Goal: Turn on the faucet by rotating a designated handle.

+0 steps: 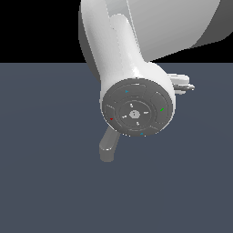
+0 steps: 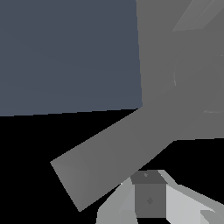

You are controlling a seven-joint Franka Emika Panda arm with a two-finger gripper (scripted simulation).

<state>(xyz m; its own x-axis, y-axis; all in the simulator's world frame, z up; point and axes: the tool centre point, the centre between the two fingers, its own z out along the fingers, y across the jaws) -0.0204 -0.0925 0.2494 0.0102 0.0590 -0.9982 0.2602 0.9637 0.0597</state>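
Note:
In the wrist view the faucet's flat grey back plate (image 2: 183, 52) fills one side, with the round hub (image 2: 197, 83) faint against it. A straight grey bar runs out from the hub and ends in a squared tip; I take it for the handle (image 2: 109, 153). My gripper (image 2: 148, 192) sits just beside this bar, fingers together with no gap showing and nothing between them. In the exterior view the white arm hides most of the faucet. Only the straight grey handle (image 1: 107, 148) sticks out below it, and the gripper (image 1: 187, 86) peeks out on the exterior view's right.
The white robot arm (image 1: 136, 107) with its round end cap fills the middle of the exterior view. A flat dark blue-grey floor (image 1: 45, 182) spreads around the faucet.

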